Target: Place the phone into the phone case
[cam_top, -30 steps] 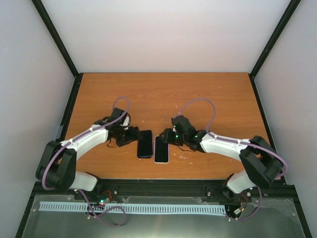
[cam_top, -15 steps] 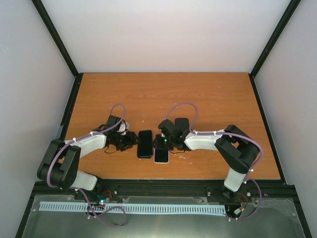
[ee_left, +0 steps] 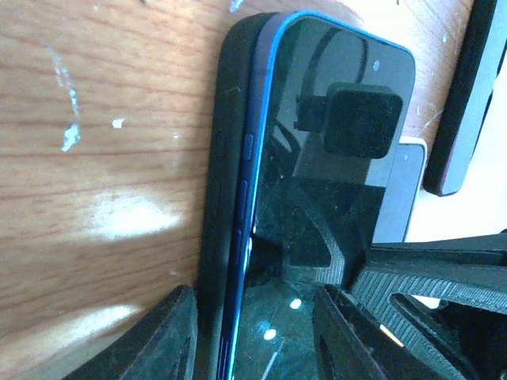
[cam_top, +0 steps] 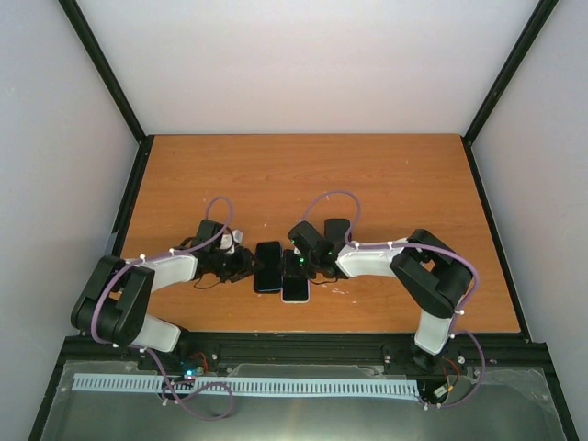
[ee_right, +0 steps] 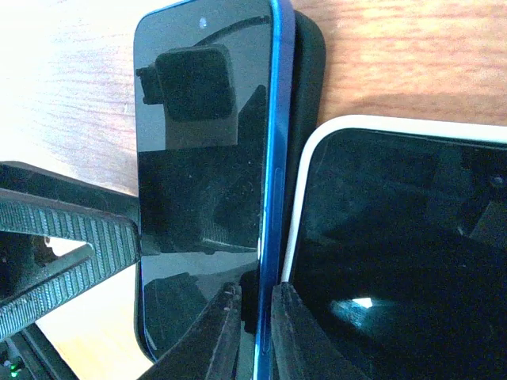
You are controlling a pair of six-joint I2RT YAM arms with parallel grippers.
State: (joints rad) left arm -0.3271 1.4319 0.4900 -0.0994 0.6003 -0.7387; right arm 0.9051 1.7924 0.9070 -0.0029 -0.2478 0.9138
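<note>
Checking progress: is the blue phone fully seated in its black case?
Not fully: the blue phone shows its side edge raised above the black case rim.

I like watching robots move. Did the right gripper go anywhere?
Yes. The right gripper slid left across the table, closer to its left edge.

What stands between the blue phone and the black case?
Nothing visible does. The phone lies directly on the case, though its blue edge seems not fully pressed in. The white phone lies beside them, not between.
</note>
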